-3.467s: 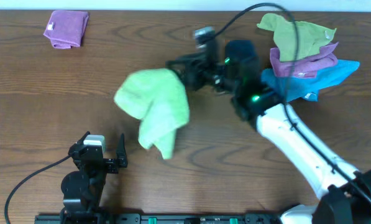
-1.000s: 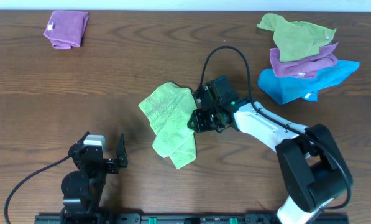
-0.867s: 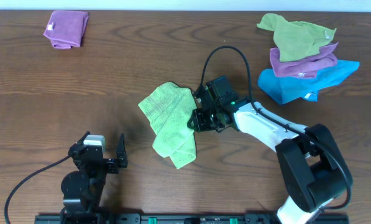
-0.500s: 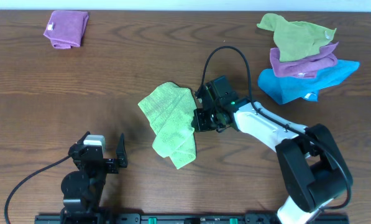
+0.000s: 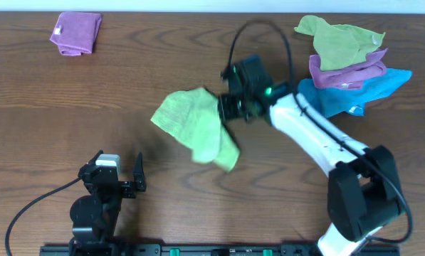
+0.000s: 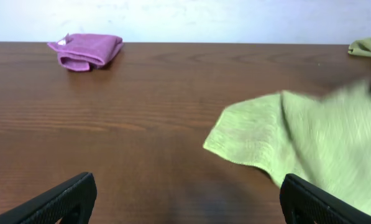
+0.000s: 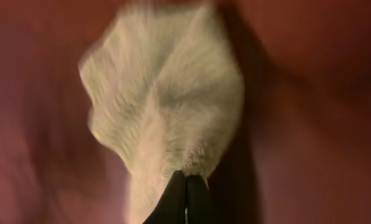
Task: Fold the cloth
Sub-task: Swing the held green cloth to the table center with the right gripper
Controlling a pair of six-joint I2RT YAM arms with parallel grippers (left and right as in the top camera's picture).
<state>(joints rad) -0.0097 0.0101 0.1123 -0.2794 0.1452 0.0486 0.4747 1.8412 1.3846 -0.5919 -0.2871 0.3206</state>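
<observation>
Surface: a dark brown wooden table (image 5: 127, 78) with a pale wall along its far edge.

Task cloth: 1 light green cloth (image 5: 194, 124) around the middle of the table, crumpled and not folded flat. A broad lobe reaches left and a narrower flap trails toward the near side.

Cloth sharpness: blurred in all 3 views, so it cannot be told whether its lower part rests on the wood.

Right gripper (image 5: 223, 107): its 2 dark fingers are pressed together on the right edge of the light green cloth. In the right wrist view the fabric fans out from the closed tips.

Right arm (image 5: 319, 131): white, and it stretches from the near right corner up to the centre of the table.

Cable (image 5: 258, 28): a black loop arching above the right wrist.

Left gripper (image 5: 119, 162): near left, well apart from the light green cloth, with its fingers spread wide and nothing between them.

Purple cloth (image 5: 77, 32): folded small at the far left corner.

Pile (image 5: 347, 71): at the far right, 3 loose cloths lie stacked, with olive green on top, purple in the middle and blue underneath.
</observation>
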